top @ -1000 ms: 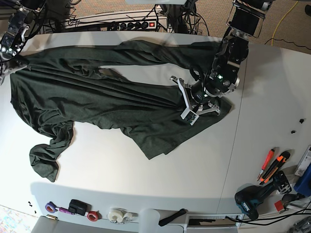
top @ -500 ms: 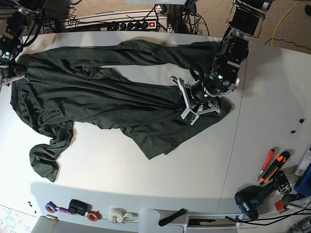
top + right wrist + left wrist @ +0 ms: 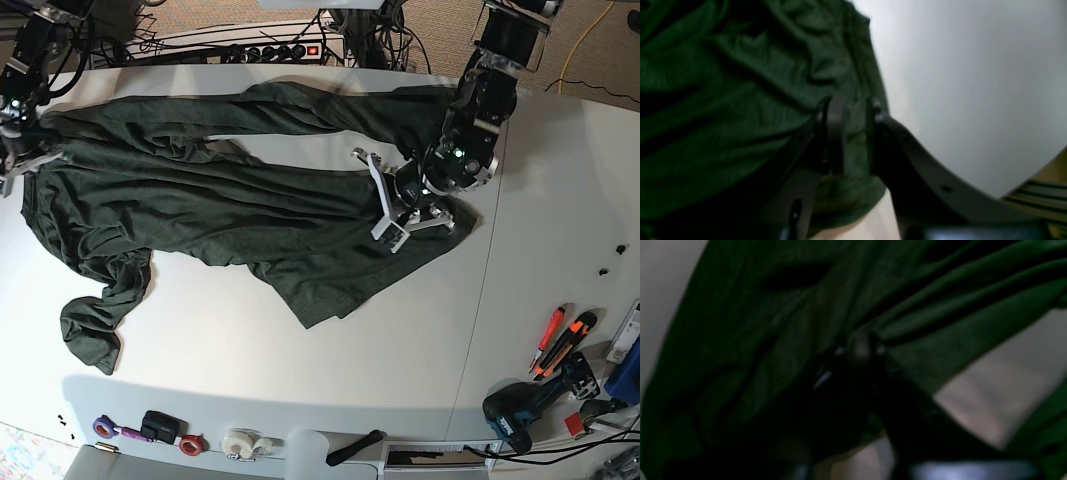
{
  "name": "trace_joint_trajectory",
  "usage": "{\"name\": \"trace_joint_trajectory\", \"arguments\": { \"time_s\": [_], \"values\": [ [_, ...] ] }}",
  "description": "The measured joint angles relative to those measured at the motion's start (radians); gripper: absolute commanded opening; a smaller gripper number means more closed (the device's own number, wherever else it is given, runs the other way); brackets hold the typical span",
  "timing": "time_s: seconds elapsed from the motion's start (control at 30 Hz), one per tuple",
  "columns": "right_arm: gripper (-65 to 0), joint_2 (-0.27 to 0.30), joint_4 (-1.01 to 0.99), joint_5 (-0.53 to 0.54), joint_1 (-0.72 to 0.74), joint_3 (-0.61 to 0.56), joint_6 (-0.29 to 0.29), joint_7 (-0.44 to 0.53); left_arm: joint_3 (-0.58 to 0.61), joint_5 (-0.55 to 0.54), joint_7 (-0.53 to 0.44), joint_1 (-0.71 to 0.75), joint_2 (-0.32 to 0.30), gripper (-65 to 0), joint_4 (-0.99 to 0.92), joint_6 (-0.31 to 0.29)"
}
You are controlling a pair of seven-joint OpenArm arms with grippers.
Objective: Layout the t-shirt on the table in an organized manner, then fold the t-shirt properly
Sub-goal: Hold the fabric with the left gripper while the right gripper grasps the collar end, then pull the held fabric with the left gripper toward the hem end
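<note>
I see the t-shirt (image 3: 210, 215) spread, rumpled, across the table (image 3: 300, 370). My right gripper (image 3: 853, 133) hovers above the shirt's edge with slightly open jaws at the table's far left. My left gripper (image 3: 405, 205) sits on the opposite end; its jaws are nearly shut.

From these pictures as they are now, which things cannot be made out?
- Left wrist view: dark and blurred; the left claw blends into the t-shirt, so its exact outline is unclear.
- Base view: the right claw is small, at the picture's edge.
- Base view: small items along the table edge are too small to name.
</note>
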Motion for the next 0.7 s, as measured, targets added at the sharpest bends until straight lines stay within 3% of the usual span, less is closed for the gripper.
{"name": "trace_joint_trajectory", "arguments": {
  "time_s": [0.17, 0.37, 0.57, 0.7],
  "values": [
    [-54.4, -0.060, 0.000, 0.000, -0.042, 0.000, 0.037, -0.003, -0.024, -0.004, 0.009, -0.012, 0.006, -50.7, 0.127, -0.026],
    [-54.4, -0.109, 0.000, 0.036, -0.061, 0.000, 0.081, -0.012, -0.124, 0.028, 0.013, -0.002, 0.005, -51.1, 0.143, -0.026],
    [-54.4, -0.111, 0.000, 0.005, -0.060, 0.000, 0.082, -0.015, -0.153, 0.030, 0.027, 0.020, -0.095, -56.6, 0.140, -0.023],
    [-54.5, -0.111, -0.002, -0.036, -0.060, 0.000, 0.083, -0.019, -0.153, 0.025, 0.024, 0.043, -0.114, -56.6, 0.099, -0.022]
  ]
}}
